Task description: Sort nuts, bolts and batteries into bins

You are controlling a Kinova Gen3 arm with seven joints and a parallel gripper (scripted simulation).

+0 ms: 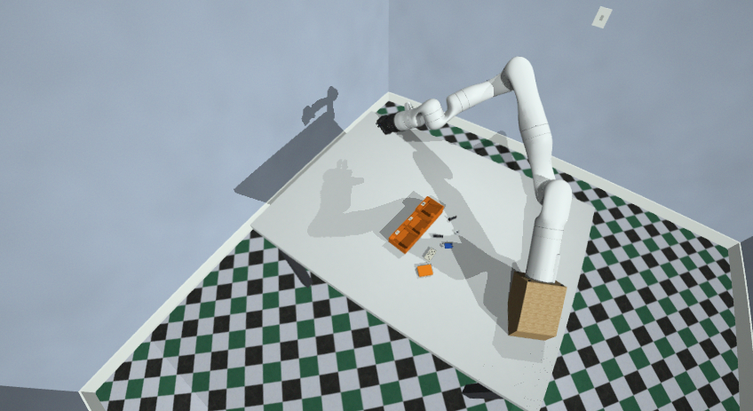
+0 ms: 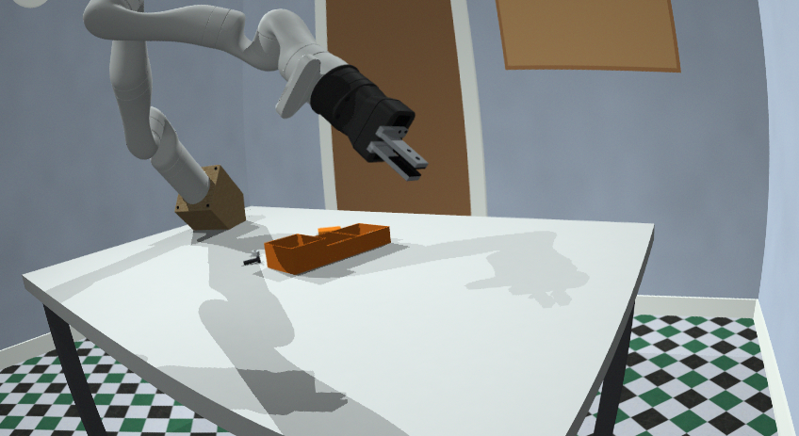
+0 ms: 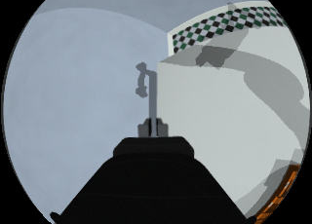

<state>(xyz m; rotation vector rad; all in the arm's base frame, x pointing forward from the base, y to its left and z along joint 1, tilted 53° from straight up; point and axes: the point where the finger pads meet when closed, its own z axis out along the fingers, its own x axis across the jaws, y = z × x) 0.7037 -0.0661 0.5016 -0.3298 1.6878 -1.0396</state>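
My gripper is nearly shut and empty. It hangs high in the air over the far corner of the white table, well away from the objects. A row of joined orange bins stands mid-table; I cannot read their letters. Beside the bins lie a dark bolt, another dark thin piece, a tiny pale piece and a small blue thing.
A white die-like cube and an orange block lie near the bins' end. The arm's wooden base box stands at the table edge. Checkered floor surrounds the table.
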